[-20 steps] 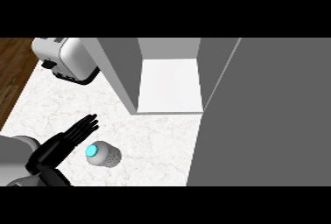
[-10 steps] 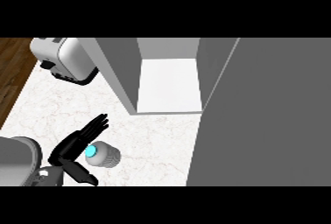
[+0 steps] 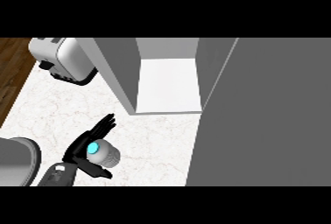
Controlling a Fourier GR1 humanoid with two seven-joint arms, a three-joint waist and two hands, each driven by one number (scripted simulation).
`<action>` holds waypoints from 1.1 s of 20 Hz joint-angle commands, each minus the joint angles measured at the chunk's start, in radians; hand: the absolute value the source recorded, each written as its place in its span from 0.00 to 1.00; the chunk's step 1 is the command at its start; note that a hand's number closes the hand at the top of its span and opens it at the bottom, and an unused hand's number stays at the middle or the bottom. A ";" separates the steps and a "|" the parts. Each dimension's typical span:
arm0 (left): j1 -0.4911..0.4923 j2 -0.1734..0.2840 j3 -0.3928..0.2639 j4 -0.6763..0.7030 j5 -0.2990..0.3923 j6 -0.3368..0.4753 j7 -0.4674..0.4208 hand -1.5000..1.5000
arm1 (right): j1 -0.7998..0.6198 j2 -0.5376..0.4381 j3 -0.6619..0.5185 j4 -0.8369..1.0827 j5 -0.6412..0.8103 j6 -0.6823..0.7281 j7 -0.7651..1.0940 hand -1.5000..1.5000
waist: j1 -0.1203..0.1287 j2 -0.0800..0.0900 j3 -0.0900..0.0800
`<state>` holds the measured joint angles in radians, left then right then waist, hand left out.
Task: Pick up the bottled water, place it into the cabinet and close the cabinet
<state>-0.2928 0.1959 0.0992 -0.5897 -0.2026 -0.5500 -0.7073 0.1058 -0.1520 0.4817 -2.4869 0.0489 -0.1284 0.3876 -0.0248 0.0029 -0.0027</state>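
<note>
- Cabinet (image 3: 165,83) stands open at the table's (image 3: 149,131) back, its door (image 3: 265,113) swung toward the right.
- Toaster (image 3: 65,59) sits at the far left.
- Left hand (image 3: 84,148) cups the bottle (image 3: 103,154), fingers (image 3: 103,124) straight, thumb below.
- Bottle stands on the table, near left.

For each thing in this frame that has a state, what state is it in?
bottled water: upright on the counter, cap up, not lifted.
left hand: open, fingers straight along the bottle's left side, thumb below it.
cabinet: open, nothing seen inside.
toaster: standing at the counter's far left corner.
</note>
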 commanded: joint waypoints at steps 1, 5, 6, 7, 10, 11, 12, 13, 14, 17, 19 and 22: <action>-0.011 0.000 0.009 0.082 0.017 -0.082 -0.160 0.00 | 0.068 -0.034 0.032 -0.116 0.060 0.007 0.000 0.00 | -0.003 -0.002 0.000; -0.065 -0.003 0.016 0.140 0.039 -0.094 -0.168 0.00 | 0.043 -0.030 0.035 -0.066 0.069 -0.004 -0.029 0.00 | -0.002 0.000 0.000; -0.050 -0.002 -0.007 0.120 0.019 -0.079 -0.192 0.00 | -0.003 -0.021 0.030 -0.086 0.073 -0.020 0.044 0.00 | 0.008 -0.001 0.000; -0.089 0.007 0.003 0.149 0.034 -0.105 -0.189 1.00 | 0.051 -0.036 0.054 -0.093 0.060 -0.009 -0.005 0.00 | -0.007 0.000 0.000; -0.082 -0.070 -0.036 0.153 0.025 -0.089 -0.192 1.00 | 0.005 -0.046 0.008 -0.066 0.039 -0.005 0.001 0.00 | 0.001 0.000 0.000; -0.092 -0.062 -0.052 0.131 0.027 -0.126 -0.154 1.00 | 0.005 -0.041 0.009 -0.085 0.037 -0.018 0.032 0.00 | 0.006 -0.002 0.001; -0.086 -0.063 -0.050 0.120 0.039 -0.128 -0.160 1.00 | 0.045 -0.035 0.057 -0.083 0.067 -0.029 0.008 0.00 | 0.005 -0.005 0.001; -0.063 -0.070 -0.072 0.143 0.012 -0.103 -0.224 1.00 | 0.050 -0.047 0.018 -0.101 0.012 -0.015 -0.014 0.00 | 0.000 -0.001 0.001; -0.087 -0.069 -0.090 0.118 0.008 -0.117 -0.183 1.00 | 0.006 -0.025 0.051 -0.051 0.080 -0.040 0.012 0.00 | 0.008 -0.003 0.000; -0.040 -0.053 -0.164 0.003 -0.073 0.031 -0.304 1.00 | 0.046 -0.058 0.036 -0.107 0.053 -0.029 0.012 0.00 | 0.010 -0.008 0.001; -0.047 -0.063 -0.171 -0.018 -0.072 0.061 -0.326 1.00 | 0.034 -0.057 -0.011 -0.062 0.006 -0.019 -0.022 0.00 | 0.015 -0.005 0.002; -0.048 -0.123 -0.057 0.013 -0.010 0.317 -0.283 1.00 | 0.019 -0.044 0.009 -0.025 0.032 -0.036 -0.032 0.00 | 0.017 -0.002 0.001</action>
<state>-0.3461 0.1129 -0.0124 -0.5719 -0.2400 -0.3477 -0.9125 0.1335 -0.1949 0.4973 -2.4812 0.0414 -0.1579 0.3355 -0.0138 -0.0015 -0.0005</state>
